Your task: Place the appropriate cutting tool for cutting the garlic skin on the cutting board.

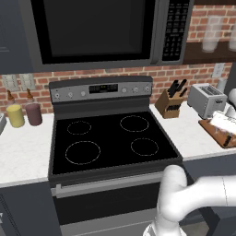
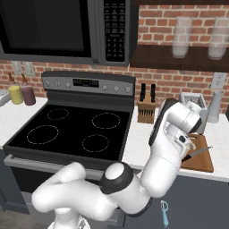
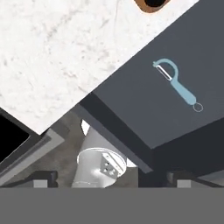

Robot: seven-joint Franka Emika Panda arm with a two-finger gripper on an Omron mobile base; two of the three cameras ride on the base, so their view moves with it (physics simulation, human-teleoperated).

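Observation:
The cutting tool [image 2: 164, 214], a slim teal-handled peeler with a pale head, lies in the open dark drawer, below the counter edge; in the hand view the cutting tool [image 3: 177, 85] is off to the upper right, clear of my fingers. My gripper [image 3: 113, 177] is open with nothing between its dark tips. It hangs clear of the reddish-brown cutting board [image 2: 201, 163], where the gripper [image 2: 188, 154] points down past the counter edge. The board [image 1: 214, 131] sits at the right of the counter, its handle-hole corner [image 3: 141, 5] just visible. A pale round shape on the board, perhaps the garlic [image 2: 193, 144], is partly hidden by my hand.
A silver toaster [image 1: 206, 99] and a wooden knife block [image 1: 169, 103] stand behind the board. The black stove [image 1: 110, 140] lies to the left, with two jars [image 1: 24, 114] on the far-left counter. White marble counter [image 3: 57, 57] ends at the cabinet front.

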